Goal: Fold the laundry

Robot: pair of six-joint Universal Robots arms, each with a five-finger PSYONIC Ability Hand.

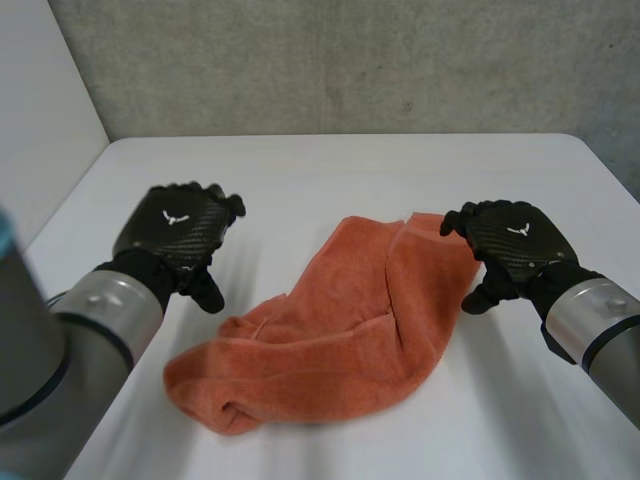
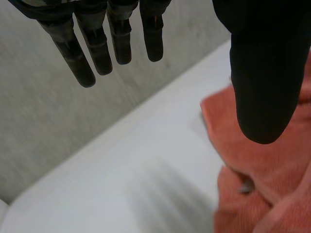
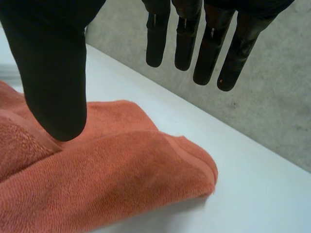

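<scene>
An orange towel (image 1: 330, 330) lies in a soft, bumpy heap in the middle of the white worktop (image 1: 330, 170). It is partly folded over on itself. It runs from the near left to the far right.

The left hand (image 1: 175, 230) is to the left of the towel, a little apart from it. In the left wrist view its fingers (image 2: 99, 48) are straight and spread, and they hold nothing.

The right hand (image 1: 510, 245) is at the far right corner of the towel. In the right wrist view its fingers (image 3: 209, 48) are straight too, with nothing in them, and the towel's folded corner (image 3: 121, 174) lies under its palm.

A grey wall (image 1: 350, 60) stands behind the worktop.
</scene>
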